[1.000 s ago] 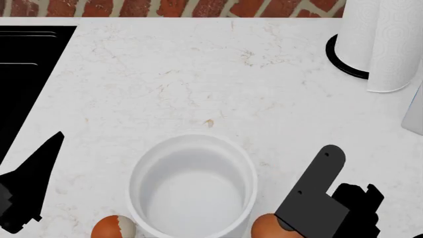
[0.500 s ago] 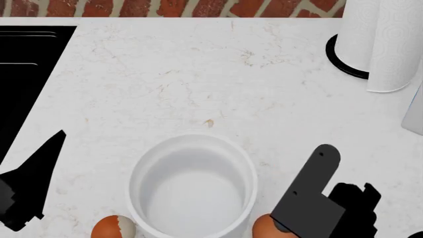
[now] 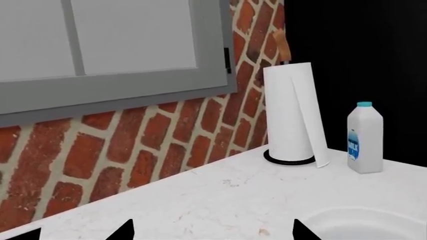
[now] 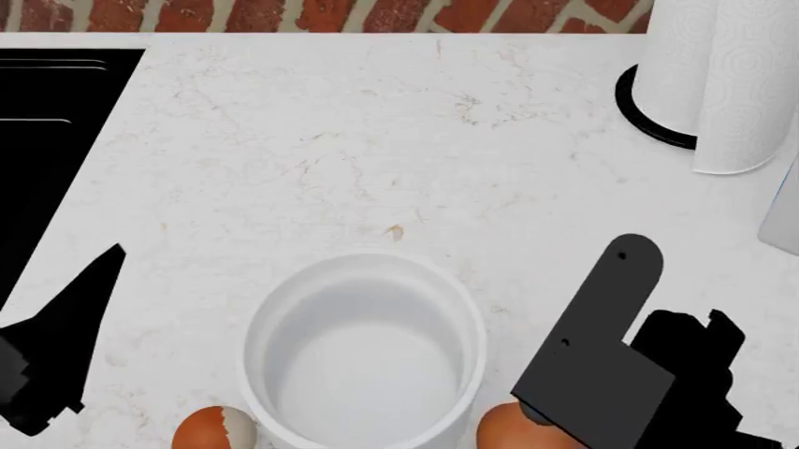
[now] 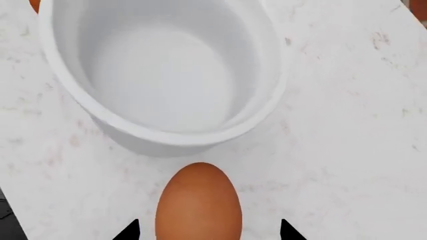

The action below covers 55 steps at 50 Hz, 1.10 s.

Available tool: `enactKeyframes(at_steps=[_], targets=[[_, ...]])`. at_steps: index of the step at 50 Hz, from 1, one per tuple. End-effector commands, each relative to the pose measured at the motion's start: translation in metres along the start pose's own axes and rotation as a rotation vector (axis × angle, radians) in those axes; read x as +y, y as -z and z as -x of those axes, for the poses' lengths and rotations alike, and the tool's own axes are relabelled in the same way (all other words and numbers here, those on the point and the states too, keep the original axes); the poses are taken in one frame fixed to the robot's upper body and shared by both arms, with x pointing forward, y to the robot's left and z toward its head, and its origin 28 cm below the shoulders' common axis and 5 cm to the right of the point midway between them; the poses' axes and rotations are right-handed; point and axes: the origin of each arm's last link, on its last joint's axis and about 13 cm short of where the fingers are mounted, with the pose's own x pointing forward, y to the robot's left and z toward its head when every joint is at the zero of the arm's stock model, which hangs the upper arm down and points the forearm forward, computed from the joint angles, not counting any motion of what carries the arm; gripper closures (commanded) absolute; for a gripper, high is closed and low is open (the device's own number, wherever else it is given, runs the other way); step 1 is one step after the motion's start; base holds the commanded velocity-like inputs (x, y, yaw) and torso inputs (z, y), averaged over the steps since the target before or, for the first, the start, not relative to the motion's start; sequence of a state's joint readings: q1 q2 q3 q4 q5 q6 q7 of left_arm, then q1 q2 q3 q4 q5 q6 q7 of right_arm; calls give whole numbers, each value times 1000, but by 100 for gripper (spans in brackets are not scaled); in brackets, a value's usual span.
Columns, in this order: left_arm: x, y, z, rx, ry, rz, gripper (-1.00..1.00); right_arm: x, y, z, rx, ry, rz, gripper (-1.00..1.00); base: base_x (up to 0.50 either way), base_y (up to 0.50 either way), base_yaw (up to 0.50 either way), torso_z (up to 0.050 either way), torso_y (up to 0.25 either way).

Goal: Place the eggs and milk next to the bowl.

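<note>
The white bowl [image 4: 365, 351] stands near the counter's front edge. The egg with a white patch [image 4: 215, 430] lies at its left side and the plain brown egg [image 4: 506, 430] at its right, both far from the wall. My right gripper [image 4: 549, 402] hovers over the plain egg [image 5: 198, 202]; it is open, its fingertips [image 5: 130, 231] either side of the egg and apart from it, with the bowl [image 5: 160, 65] just beyond. My left gripper [image 4: 75, 318] is open and empty [image 3: 213, 232]. The milk [image 3: 365, 137] stands upright at the far right [image 4: 784, 215].
A white paper-towel roll [image 4: 718, 75] on a black base stands at the back right, beside the milk. A black sink [image 4: 50, 112] lies at the left. A brick wall [image 3: 133, 145] with a grey window frame runs behind the white marble counter [image 4: 374, 159].
My right gripper has shifted a little to the right and away from me, still over the plain egg. The left gripper, bowl and both eggs have stayed put.
</note>
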<state>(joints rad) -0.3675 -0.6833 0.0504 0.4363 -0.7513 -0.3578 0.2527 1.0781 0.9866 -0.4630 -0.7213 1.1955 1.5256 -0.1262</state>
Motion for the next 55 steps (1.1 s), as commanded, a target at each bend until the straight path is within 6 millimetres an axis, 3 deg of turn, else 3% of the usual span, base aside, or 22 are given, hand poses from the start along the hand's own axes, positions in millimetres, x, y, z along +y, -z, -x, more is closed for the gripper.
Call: enactKeyframes(at_steps=[1, 25, 55], targets=[[3, 0, 1, -36, -10, -8, -100, 1, -12, 23, -102, 56, 6, -100, 0, 0, 0, 0, 0], [0, 2, 8, -49, -21, -3, -100, 13, -3, 50, -273, 205, -116, -100, 0, 0, 0, 0, 0], [2, 0, 5, -49, -31, -7, -100, 10, 5, 61, -335, 573, -261, -100, 0, 0, 0, 0, 0]])
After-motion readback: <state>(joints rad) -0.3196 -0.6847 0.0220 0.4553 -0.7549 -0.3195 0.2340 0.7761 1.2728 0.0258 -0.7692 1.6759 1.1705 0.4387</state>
